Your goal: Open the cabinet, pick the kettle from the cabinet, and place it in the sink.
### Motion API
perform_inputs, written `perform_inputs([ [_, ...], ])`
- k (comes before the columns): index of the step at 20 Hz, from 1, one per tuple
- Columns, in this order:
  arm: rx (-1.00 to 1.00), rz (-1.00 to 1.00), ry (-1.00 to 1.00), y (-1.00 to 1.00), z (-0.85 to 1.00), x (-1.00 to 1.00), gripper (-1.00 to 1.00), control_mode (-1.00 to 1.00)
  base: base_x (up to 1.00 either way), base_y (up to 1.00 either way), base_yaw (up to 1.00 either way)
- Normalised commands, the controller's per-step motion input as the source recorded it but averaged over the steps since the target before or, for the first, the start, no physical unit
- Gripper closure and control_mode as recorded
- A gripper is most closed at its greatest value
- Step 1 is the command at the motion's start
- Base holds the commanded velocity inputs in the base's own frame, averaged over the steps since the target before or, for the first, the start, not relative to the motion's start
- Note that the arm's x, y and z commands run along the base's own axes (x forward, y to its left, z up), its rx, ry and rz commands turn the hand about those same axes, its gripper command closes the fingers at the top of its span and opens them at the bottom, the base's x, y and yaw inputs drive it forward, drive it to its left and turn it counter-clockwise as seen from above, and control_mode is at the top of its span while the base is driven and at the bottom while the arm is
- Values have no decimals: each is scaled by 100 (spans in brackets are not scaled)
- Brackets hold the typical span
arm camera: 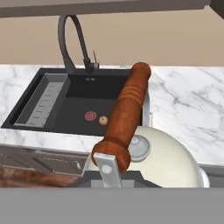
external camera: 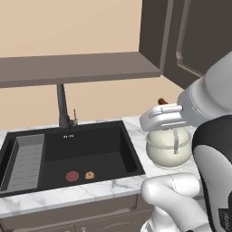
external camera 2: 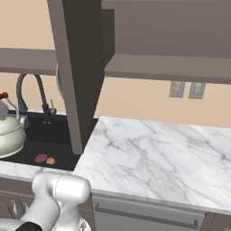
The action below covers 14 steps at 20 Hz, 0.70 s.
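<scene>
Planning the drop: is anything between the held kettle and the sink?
Nothing visible blocks it. The kettle hangs from the claw over the counter, right of the sink; only a small round item lies by the drain.

Sink [external camera: 90, 156] basin mostly free – only red drain disc [external camera: 72, 176] and small orange round item [external camera: 89, 175] on floor near front wall. Ribbed draining section [external camera: 27, 161] takes left end. Faucet [external camera: 63, 108] stands at back rim, left of centre. Cabinet [external camera: 81, 68] underside hangs over basin – headroom limited near wall. Open door [external camera 2: 79, 72] hangs over sink's right edge. Kettle [external camera: 168, 147] under tool [external camera: 164, 114], above surface [external camera: 136, 131] right of basin. Marble stretch [external camera 2: 153, 158] further right bare.
</scene>
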Motion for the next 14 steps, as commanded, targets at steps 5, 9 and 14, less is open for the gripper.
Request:
perform_inputs([
  [5,0,3,6,5,-13,14,100,-100,0,0,0],
  [9,1,4,0,10,-17,10,100,-100,0,0,0],
  [14,4,5,0,14,-15,18,100,-100,0,0,0],
])
